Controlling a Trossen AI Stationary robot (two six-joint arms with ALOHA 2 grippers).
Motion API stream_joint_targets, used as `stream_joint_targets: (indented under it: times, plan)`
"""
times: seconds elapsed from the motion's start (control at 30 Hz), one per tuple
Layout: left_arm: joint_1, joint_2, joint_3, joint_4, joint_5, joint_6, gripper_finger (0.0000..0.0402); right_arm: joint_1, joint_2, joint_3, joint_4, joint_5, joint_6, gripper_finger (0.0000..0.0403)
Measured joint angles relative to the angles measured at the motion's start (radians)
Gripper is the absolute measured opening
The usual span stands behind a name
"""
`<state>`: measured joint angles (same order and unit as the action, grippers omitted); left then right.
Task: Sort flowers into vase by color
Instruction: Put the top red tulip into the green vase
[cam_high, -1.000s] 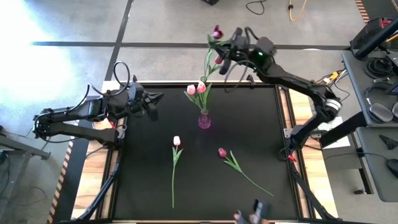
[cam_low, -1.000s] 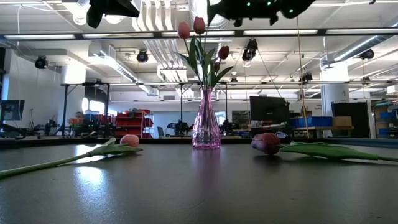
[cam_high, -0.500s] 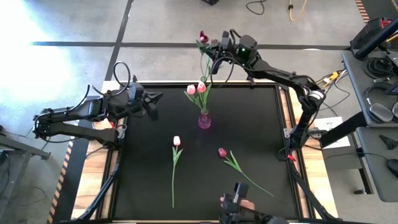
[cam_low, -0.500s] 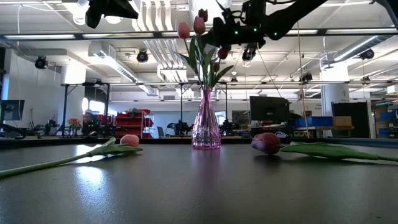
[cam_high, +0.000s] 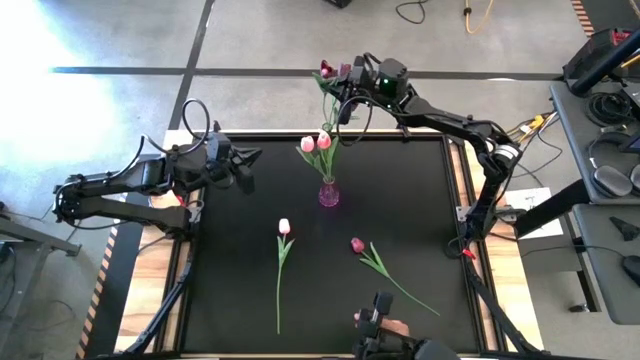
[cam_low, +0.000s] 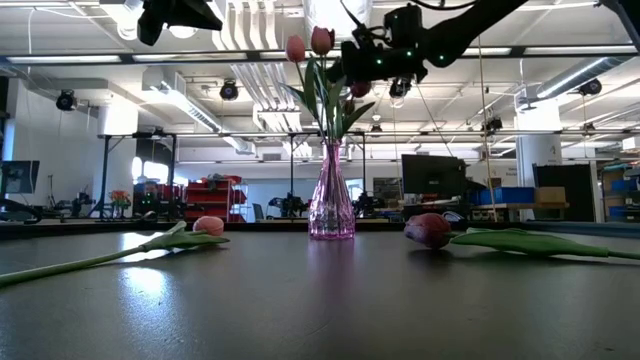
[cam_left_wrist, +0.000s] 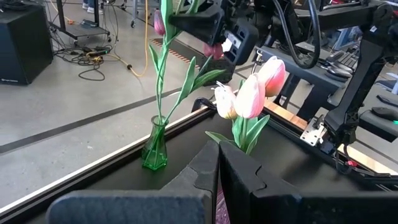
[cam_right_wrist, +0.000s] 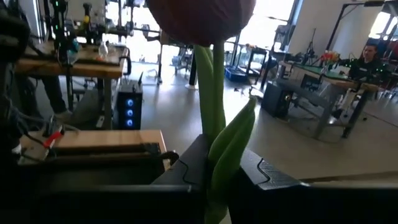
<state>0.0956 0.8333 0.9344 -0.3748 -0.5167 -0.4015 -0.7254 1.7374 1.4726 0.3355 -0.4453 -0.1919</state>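
A: Worried about 12 o'clock. There, the right gripper (cam_high: 345, 82), fingers pinching the stem of a maroon tulip (cam_high: 325, 68), held high, stem reaching down toward the green vase (cam_left_wrist: 154, 148) at the far edge of the black mat (cam_high: 410, 190).

B: Could let go too early. Long limp stem, narrow neck, leaves snagging the rim; then a tulip on the floor.

A: Or could tip that vase outright, so close to the edge.

B: Might also brush the pink vase (cam_high: 328, 193) just inward, with its three tulips (cam_high: 315, 143), if swinging low.

A: And at 10 o'clock?

B: Left gripper (cam_high: 250, 160), fingers pressed together on nothing, waiting.

A: Left to sort: a loose pink tulip (cam_high: 283, 262) and a second maroon tulip (cam_high: 357, 245), flat toward 6 o'clock, apart.

B: Smooth, faintly glossy mat; awkward for picking thin stems. Also a person's hand (cam_high: 385, 328) at the 6 o'clock edge.

A: Beyond: open workshop, concrete floor, cables, benches, monitors, ceiling ducts.
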Motion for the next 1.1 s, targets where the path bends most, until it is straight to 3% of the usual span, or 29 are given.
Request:
stream_joint_targets:
  times: [0.3,0.73,1.1]
  plan:
    - [0.0,0.0,0.0,0.0,0.0,0.0,0.0,0.0,0.0,0.0,-0.026,0.001,-0.018,0.006]
    - [0.0,0.0,0.0,-0.001,0.002,0.0,0.0,0.001,-0.034,0.006,-0.061,0.002,0.035,0.0154]
    - [0.0,0.002,0.0,-0.042,0.003,-0.004,0.0,0.001,-0.105,0.007,-0.251,0.033,0.042,0.0159]
